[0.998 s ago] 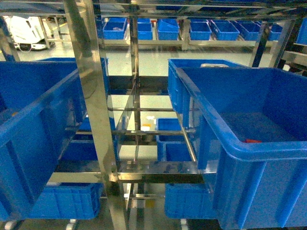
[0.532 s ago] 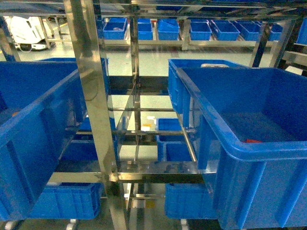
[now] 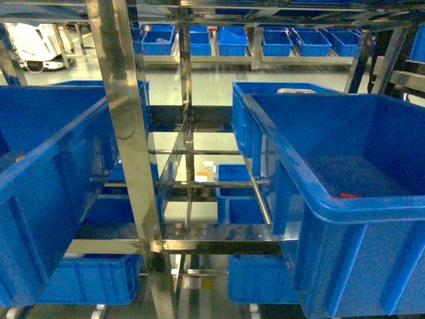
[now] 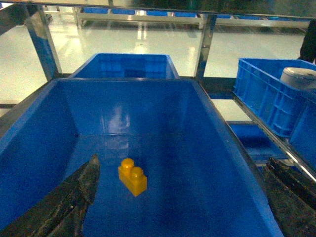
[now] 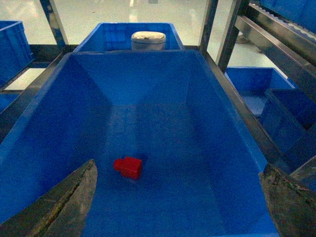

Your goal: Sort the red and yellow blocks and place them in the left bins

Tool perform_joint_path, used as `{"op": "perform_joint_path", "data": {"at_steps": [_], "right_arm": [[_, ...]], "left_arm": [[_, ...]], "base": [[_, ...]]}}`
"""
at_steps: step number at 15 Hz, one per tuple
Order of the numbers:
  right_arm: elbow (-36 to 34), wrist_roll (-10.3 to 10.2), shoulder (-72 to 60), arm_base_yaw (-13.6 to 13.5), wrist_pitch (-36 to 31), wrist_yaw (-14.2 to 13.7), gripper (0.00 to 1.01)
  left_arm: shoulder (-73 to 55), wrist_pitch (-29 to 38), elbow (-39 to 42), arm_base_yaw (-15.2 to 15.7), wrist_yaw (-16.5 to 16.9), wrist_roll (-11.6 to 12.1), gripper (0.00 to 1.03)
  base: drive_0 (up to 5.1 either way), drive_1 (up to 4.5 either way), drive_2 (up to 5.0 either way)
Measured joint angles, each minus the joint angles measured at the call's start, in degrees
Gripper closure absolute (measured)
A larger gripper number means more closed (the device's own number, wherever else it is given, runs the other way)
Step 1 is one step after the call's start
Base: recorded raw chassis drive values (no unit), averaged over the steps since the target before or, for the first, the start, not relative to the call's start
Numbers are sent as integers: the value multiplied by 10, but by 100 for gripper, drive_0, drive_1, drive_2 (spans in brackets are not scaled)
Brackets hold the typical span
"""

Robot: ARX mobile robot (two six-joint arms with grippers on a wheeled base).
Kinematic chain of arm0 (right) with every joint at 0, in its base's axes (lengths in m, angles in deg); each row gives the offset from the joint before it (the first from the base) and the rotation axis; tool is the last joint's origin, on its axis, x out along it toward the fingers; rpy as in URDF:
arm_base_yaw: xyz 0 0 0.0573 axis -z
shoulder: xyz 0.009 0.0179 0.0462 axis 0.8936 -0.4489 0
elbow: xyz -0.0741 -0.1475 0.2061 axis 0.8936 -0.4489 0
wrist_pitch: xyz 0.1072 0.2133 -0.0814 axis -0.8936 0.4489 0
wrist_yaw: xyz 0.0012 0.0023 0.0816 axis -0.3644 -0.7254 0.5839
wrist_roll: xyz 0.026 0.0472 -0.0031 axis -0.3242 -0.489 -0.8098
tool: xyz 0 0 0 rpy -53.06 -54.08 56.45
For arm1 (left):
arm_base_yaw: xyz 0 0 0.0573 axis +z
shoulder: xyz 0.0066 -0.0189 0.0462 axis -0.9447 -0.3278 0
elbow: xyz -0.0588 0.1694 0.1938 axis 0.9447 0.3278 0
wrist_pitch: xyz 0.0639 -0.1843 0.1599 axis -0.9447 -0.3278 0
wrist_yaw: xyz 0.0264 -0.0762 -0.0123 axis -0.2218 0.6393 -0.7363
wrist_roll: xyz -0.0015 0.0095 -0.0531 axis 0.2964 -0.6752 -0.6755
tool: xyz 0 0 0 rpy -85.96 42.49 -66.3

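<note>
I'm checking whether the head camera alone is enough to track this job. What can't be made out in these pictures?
- Head view: the yellow block is mostly hidden by the left bin wall.
- Head view: the red block shows only as a sliver behind the right bin rim.
- Head view: neither hand appears.
- Wrist views: the left hand and right hand are cut off by the bottom edge, only spread finger tips showing.

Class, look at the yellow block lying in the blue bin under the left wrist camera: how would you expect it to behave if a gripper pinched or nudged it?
The yellow block looks like rigid, glossy plastic, so probably stiff, light and slightly slippery. Flat-sided, it should slide on the bin floor, not roll.
</note>
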Motion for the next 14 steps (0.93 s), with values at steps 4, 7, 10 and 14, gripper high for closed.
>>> {"op": "perform_joint_path", "data": {"at_steps": [4, 7, 10, 14], "right_arm": [[-29, -6, 0, 0, -104, 9, 9], [-175, -16, 66, -20, -299, 3, 48], [-268, -18, 148, -73, -306, -46, 99], [-337, -18, 265, -71, -258, -53, 99]], "left_arm": [[3, 113, 39, -7, -14, -17, 16], [93, 198, 178, -75, -64, -29, 54], [198, 188, 279, -134, -129, -31, 101], [339, 117, 347, -196, -200, -31, 101]], "base": [[0, 0, 0], [0, 0, 0], [0, 0, 0], [0, 0, 0]]}}
